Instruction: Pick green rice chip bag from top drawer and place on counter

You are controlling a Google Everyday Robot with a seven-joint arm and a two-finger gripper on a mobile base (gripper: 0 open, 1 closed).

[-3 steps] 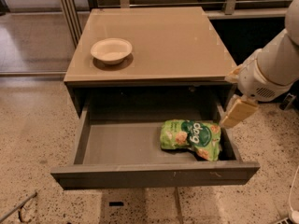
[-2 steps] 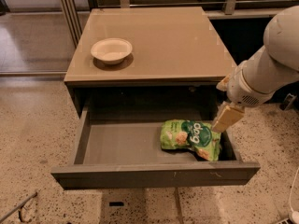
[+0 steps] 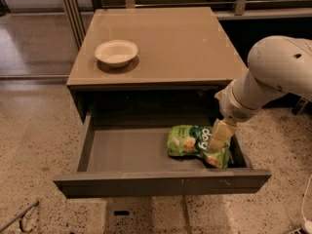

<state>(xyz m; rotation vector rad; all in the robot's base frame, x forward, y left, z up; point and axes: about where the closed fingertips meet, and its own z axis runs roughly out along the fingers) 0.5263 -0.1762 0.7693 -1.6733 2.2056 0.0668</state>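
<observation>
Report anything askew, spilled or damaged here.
Nothing stands out. The green rice chip bag lies flat in the top drawer, the gripper over its right end; the white bowl sits upright on the counter.

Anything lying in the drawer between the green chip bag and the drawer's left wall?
No. The camera view shows only bare drawer bottom between the green rice chip bag and the top drawer's left wall. The gripper is over the bag's right end.

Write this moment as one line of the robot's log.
stage: pick | gripper: in open drawer, over right end of green chip bag | bag: not yet lifted | counter: white bowl
</observation>
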